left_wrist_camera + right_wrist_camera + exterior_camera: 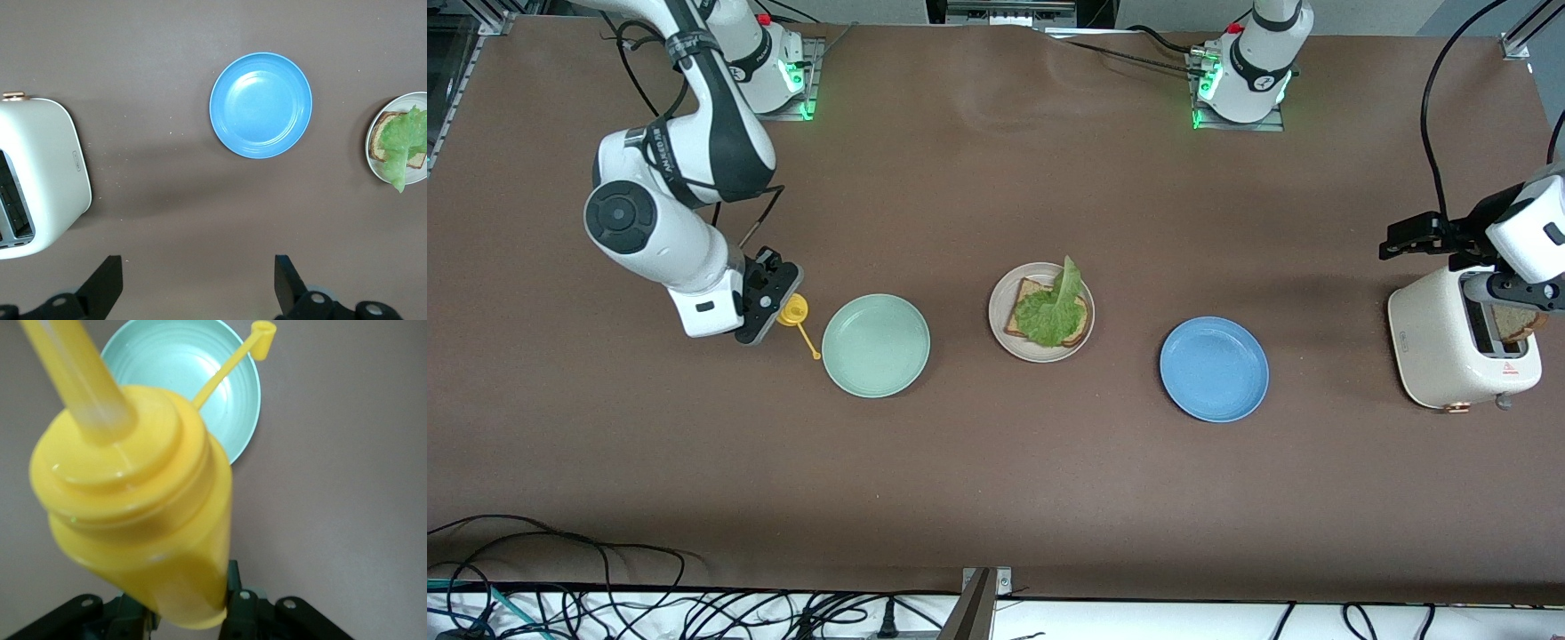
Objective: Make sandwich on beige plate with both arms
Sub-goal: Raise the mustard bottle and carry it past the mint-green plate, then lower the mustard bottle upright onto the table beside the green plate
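Note:
The beige plate (1000, 298) sits mid-table with one brown bread slice (1023, 298) on it and a ruffled green lettuce leaf (1054, 307) on top; no second slice lies on it. Plate (383, 172), bread (379, 141) and lettuce (403, 140) also show in the left wrist view. A second bread slice (1516, 322) stands in the toaster (1449, 347). My left gripper (1423, 238) (198, 287) is open and empty, in the air beside the toaster. My right gripper (769, 298) (183, 610) is shut on a yellow squeeze bottle (791, 311) (133, 500) beside the mint green plate.
A mint green plate (876, 345) (180, 360) lies toward the right arm's end. A blue plate (1214, 369) (261, 105) lies between the beige plate and the white toaster (47, 167). The bottle's tethered cap (262, 337) hangs over the green plate's edge.

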You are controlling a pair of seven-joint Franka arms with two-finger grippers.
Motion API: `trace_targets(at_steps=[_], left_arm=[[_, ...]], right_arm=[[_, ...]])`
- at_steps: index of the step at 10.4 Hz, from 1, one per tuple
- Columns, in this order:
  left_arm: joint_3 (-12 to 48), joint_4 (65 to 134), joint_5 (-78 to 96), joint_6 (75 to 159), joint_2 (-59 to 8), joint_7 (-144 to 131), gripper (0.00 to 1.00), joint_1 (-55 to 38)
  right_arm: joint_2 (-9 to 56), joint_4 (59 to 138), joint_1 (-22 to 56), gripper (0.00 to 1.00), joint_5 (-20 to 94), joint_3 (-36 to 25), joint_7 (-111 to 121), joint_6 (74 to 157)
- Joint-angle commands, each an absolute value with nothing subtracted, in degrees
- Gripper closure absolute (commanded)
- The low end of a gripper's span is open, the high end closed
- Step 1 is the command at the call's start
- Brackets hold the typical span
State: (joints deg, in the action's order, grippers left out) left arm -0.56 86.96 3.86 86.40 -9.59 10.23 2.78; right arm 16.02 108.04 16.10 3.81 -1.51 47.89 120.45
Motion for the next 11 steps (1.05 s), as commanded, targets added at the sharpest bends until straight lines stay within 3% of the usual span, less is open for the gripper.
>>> trace_targets(at_steps=[1,11], left_arm=[[-0.5,86.9,5.0,85.8,-9.3,9.8,0.00,2.9],[-0.5,86.9,5.0,85.8,-9.3,9.8,0.00,2.9]], right_arm=[[14.2,112.4,13.2,1.00,8.9,-0.4,53.5,124.9],[24.2,113.8,6.1,0.99,36.7,-0.8,87.7,131.6]])
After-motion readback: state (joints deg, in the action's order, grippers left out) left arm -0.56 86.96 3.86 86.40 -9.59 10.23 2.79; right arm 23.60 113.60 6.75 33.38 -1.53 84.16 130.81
